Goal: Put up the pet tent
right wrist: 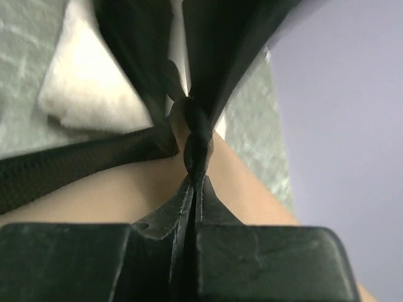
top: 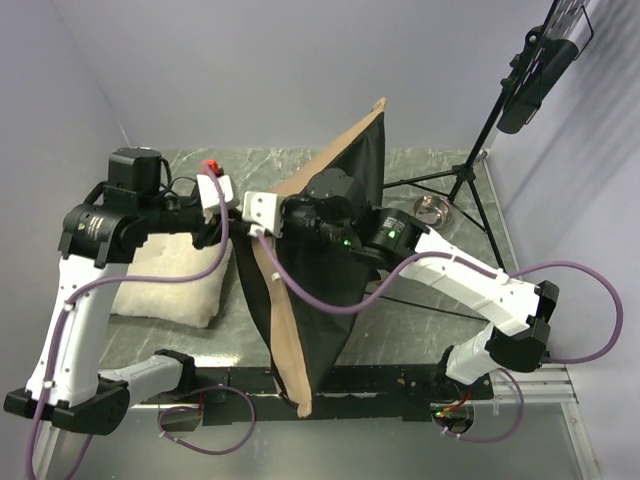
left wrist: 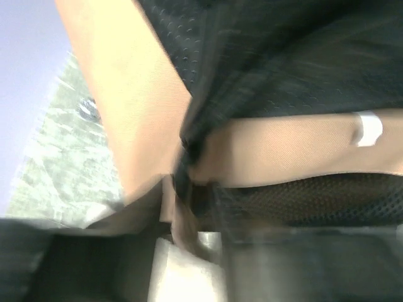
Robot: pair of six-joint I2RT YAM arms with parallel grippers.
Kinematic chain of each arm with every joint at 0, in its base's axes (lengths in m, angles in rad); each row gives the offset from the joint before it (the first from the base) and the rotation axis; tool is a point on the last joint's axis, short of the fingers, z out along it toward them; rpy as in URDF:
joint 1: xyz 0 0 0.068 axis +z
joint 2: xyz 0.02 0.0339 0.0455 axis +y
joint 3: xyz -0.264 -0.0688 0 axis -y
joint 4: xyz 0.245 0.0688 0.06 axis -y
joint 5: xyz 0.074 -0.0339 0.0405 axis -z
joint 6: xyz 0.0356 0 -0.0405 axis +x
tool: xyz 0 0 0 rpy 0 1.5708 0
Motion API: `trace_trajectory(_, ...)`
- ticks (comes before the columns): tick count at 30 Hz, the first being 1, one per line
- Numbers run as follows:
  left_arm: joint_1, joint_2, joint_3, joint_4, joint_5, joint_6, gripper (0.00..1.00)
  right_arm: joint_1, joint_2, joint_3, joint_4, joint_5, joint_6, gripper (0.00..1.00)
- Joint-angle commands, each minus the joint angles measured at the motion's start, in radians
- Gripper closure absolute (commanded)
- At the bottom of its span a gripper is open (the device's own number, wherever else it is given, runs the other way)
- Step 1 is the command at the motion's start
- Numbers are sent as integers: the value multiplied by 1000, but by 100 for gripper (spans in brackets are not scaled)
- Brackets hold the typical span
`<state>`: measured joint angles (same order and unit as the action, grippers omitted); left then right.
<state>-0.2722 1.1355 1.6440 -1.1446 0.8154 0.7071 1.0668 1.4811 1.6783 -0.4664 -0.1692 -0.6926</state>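
The pet tent [top: 338, 300] stands on edge in the middle of the table, folded flat, with a tan side and black mesh panels. My right gripper [top: 300, 214] reaches in from the right near the top of the tent. In the right wrist view the right gripper [right wrist: 196, 184] is shut on a bunched black fold of the pet tent [right wrist: 195, 135]. My left gripper [top: 243, 223] presses against the tent's upper left edge. The left wrist view is blurred: a tan strip of the pet tent [left wrist: 277, 151] lies across the left gripper [left wrist: 208, 251], and how the jaws stand is unclear.
A cream-white pillow [top: 170, 280] lies on the marble-patterned table [top: 420, 320] left of the tent, under the left arm. A small steel bowl [top: 432, 210] sits at the back right, beside a black tripod [top: 470, 170] carrying a lamp. Walls close the left and back.
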Motion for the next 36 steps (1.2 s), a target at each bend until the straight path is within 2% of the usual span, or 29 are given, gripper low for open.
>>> trace_trajectory(1,-2,-89,36,101,42,-55,39,-96,-71,-41,-20,-64,96,100)
trace_trajectory(3,4,-127,1,204,34,-147,22,-125,-110,-75,12,-145,134,100)
trace_trajectory(6,30,-201,-84,389,62,-282,15,-166,-174,-144,96,-237,195,100)
trace_trajectory(8,44,-247,-157,504,82,-371,13,-194,-229,-216,174,-311,235,100)
trace_trajectory(11,73,-260,-211,583,117,-455,14,-223,-278,-275,262,-384,297,100)
trace_trajectory(13,117,-261,-242,617,181,-517,17,-238,-306,-301,297,-417,329,100)
trace_trajectory(17,241,-295,-387,834,379,-676,20,-255,-338,-336,351,-469,390,100)
trace_trajectory(19,268,-313,-459,937,439,-678,21,-263,-352,-347,371,-498,415,100)
trace_trajectory(22,265,-313,-507,1002,467,-643,23,-265,-369,-364,396,-529,441,100)
trace_trajectory(28,216,-243,-461,930,516,-528,25,-264,-369,-377,431,-576,481,100)
trace_trajectory(30,173,-234,-460,915,501,-500,29,-263,-363,-381,451,-584,490,100)
trace_trajectory(32,133,-226,-466,916,481,-501,35,-261,-354,-379,462,-589,493,100)
trace_trajectory(36,102,-218,-493,967,461,-558,40,-263,-347,-374,462,-595,495,100)
